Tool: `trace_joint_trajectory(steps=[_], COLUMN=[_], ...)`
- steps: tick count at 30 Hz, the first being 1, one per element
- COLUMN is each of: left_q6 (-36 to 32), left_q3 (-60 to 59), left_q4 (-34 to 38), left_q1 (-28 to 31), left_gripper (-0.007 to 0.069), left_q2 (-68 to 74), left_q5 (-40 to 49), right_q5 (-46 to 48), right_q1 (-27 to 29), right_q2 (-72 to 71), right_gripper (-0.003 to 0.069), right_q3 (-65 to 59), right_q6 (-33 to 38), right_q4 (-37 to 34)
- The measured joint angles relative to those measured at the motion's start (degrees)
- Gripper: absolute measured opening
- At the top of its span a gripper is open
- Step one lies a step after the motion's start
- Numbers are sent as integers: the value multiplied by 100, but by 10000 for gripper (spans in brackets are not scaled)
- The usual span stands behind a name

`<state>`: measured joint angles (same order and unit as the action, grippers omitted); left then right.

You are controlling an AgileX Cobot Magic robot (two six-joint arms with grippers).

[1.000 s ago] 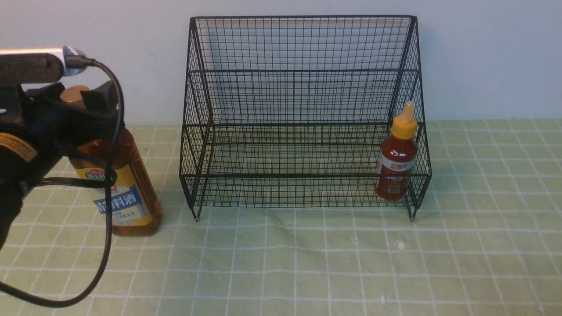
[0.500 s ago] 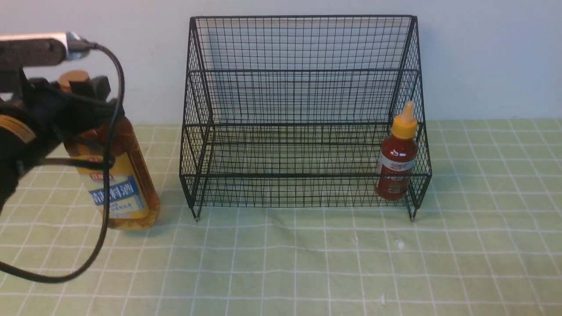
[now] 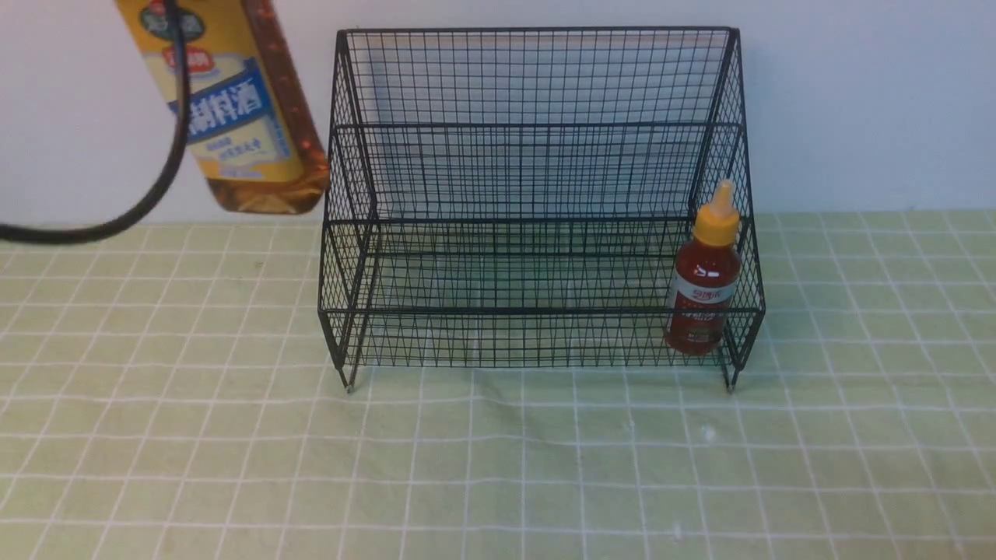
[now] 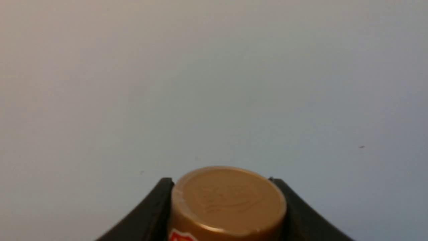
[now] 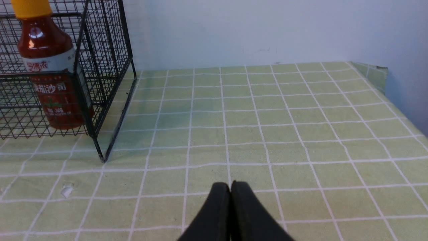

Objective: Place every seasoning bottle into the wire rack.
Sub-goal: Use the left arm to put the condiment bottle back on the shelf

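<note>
The tall amber bottle [image 3: 233, 109] with its yellow-blue label hangs in the air at the top left, just left of the wire rack [image 3: 537, 124]; its top is cut off by the frame edge. In the left wrist view my left gripper [image 4: 222, 182] is shut on its gold cap [image 4: 229, 197]. The small red sauce bottle [image 3: 704, 284] with the yellow nozzle cap stands upright in the rack's lower tier, at its right end; it also shows in the right wrist view [image 5: 50, 70]. My right gripper [image 5: 230, 185] is shut and empty, low over the cloth right of the rack.
A green checked cloth [image 3: 498, 467] covers the table. A black cable [image 3: 148, 194] loops down from the left arm. A pale wall stands right behind the rack. The table's right edge [image 5: 394, 100] meets a wall.
My left gripper has lifted the amber bottle off the cloth, up and slightly right, to the level of the rack's upper half. The arm itself has left the front view.
</note>
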<state>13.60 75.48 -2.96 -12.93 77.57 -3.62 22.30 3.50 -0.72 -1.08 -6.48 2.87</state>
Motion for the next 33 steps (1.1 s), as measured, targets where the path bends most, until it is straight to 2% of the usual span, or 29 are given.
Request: trace_joint_trajectory(steps=[7, 16, 21, 29, 33], left_q6=[-335, -759, -770, -791, -796], left_q3=[903, 1283, 1283, 1283, 1283], left_q4=[296, 1010, 1110, 1093, 1087], left_q1=[-460, -503, -509, -509, -509], left_gripper=[308, 308, 308, 308, 308], left_q2=[946, 1933, 2094, 2194, 2194], left_q5=[167, 233, 448, 1626, 1919], right_q5=[0, 0, 0, 0, 0], right_q1=[0, 0, 0, 0, 0], right_q2=[0, 0, 0, 0, 0], right_gripper=[-15, -15, -15, -15, -15], right_q3=[0, 0, 0, 0, 0], right_q6=[1, 7, 7, 7, 7], right_q4=[0, 0, 0, -10, -10])
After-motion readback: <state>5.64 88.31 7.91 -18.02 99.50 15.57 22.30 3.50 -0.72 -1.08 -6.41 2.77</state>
